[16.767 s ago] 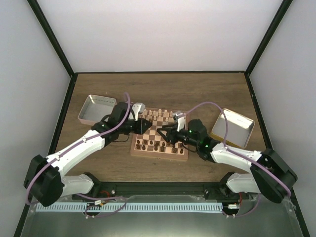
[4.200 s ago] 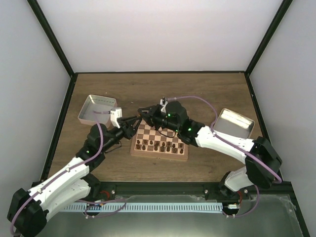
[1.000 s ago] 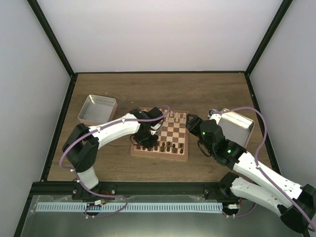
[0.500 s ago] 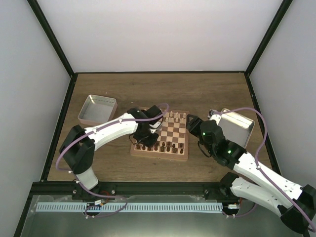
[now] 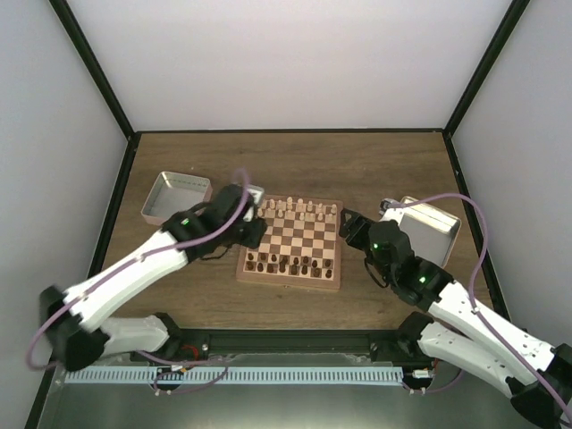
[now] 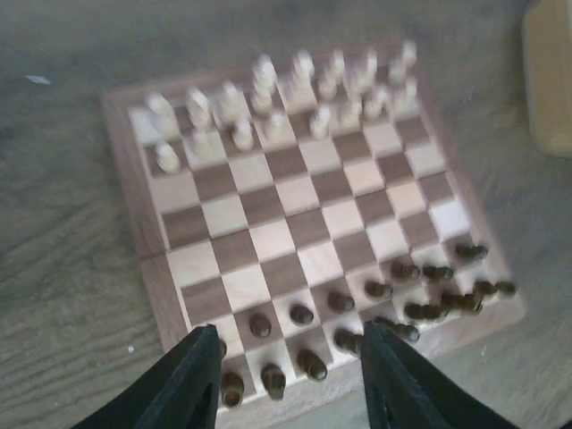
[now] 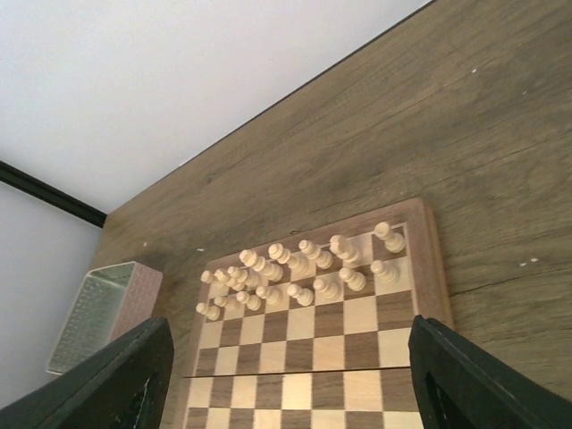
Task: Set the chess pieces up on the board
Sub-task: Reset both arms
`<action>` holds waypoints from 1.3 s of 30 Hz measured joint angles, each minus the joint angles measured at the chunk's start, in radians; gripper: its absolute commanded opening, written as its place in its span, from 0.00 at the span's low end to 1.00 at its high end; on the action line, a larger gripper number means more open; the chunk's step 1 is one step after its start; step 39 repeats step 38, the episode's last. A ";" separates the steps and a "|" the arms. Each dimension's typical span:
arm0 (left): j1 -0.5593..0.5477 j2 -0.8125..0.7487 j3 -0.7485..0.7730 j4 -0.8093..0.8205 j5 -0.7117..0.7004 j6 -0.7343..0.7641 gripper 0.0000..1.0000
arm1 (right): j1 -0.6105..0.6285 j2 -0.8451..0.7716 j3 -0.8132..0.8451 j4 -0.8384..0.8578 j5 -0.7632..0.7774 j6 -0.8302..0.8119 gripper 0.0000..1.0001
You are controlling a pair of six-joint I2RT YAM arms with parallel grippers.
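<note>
The board lies at the middle of the table. Cream chess pieces fill its two far rows. Dark chess pieces stand along its near rows, some of them bunched or leaning at the right. My left gripper hovers at the board's left edge. In the left wrist view it is open over the dark pieces, with nothing between its fingers. My right gripper sits just off the board's right edge. In the right wrist view it is wide open and looks across the board at the cream pieces.
A shallow metal tray stands at the left of the board and another tray at the right, close to the right arm. The left tray also shows in the right wrist view. Black frame posts edge the table.
The left arm has drawn back from over the board to its left edge, and its jaws have opened. The right arm has shifted only slightly.
</note>
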 measured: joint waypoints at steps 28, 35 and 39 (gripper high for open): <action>0.000 -0.991 -0.350 0.256 -0.468 -0.013 1.00 | 0.000 -0.428 0.169 -0.268 0.141 -0.470 1.00; 0.000 -1.004 -0.302 0.256 -0.503 0.045 1.00 | 0.000 -0.464 0.242 -0.277 0.184 -0.509 1.00; 0.000 -1.001 -0.298 0.255 -0.512 0.057 1.00 | 0.000 -0.464 0.243 -0.283 0.189 -0.509 1.00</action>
